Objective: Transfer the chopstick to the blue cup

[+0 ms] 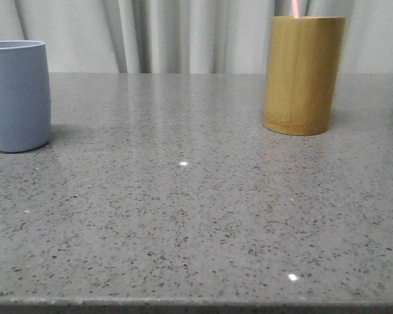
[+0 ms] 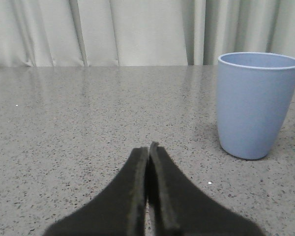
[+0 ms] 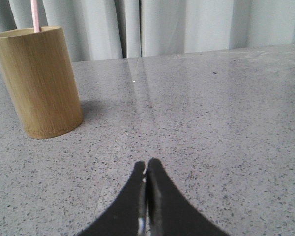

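Chopstick (image 1: 295, 8) upright in bamboo holder (image 1: 303, 75) at 1 o'clock on grey stone table (image 1: 196, 222), front view; upper length cut off by frame top. Blue cup (image 1: 16, 95) at 9 o'clock, left side cropped. Wide bare surface between them.

Left gripper (image 2: 148, 150) held low over table, fingers pressed together, nothing between; cup at 2 o'clock, well apart.

Right gripper (image 3: 147, 167) likewise low, clenched and empty; holder at 10 o'clock.

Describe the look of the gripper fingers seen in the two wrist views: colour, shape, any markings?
The left gripper and right gripper look alike: matte black fingers, broad at the base and curving in to narrow tips. No markings or cables are visible on them.
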